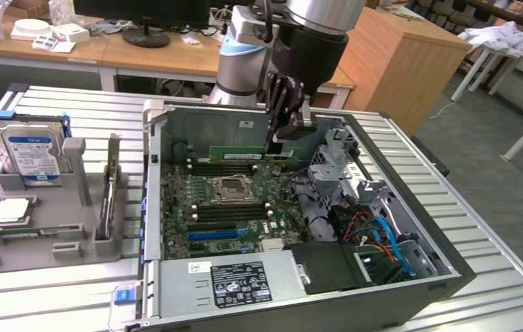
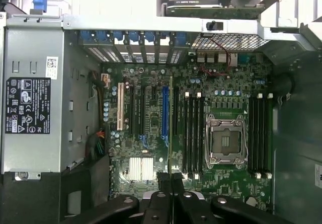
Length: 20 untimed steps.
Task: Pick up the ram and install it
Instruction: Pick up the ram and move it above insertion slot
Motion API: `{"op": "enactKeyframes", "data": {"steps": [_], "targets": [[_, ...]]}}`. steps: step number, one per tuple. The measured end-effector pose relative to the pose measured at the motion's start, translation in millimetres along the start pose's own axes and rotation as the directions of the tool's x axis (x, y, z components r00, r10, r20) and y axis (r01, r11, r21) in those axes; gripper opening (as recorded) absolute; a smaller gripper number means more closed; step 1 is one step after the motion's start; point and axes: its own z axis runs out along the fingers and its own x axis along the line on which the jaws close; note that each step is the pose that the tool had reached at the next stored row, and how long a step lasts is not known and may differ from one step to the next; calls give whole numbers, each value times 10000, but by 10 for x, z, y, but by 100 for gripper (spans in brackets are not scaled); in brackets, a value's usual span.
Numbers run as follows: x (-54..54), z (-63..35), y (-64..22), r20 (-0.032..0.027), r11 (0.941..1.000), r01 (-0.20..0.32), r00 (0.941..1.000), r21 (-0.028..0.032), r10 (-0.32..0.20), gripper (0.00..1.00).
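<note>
My gripper (image 1: 285, 140) hangs above the open computer case (image 1: 156, 207), shut on the ram (image 1: 239, 153). The ram is a long, thin green stick held on edge, level, high above the motherboard. In the wrist view the ram (image 2: 171, 128) shows edge-on as a thin line running out from my gripper (image 2: 171, 186). It lies beside the black memory slots (image 2: 192, 133), between them and the blue slot (image 2: 164, 113). The processor socket (image 2: 225, 141) lies beyond those slots.
A grey fixture (image 1: 68, 228) at the exterior view's left holds a silver-and-blue hard drive (image 1: 31, 149) and a square silver processor chip (image 1: 12, 209). The power supply (image 1: 234, 280) fills the case's near end. Drive cages and cables (image 1: 377, 228) crowd the exterior view's right side.
</note>
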Motion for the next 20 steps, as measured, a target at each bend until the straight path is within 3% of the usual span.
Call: {"op": "enactKeyframes", "data": {"steps": [20], "targets": [[-283,36,-1,3,10000,0,10000,0,0,12]]}}
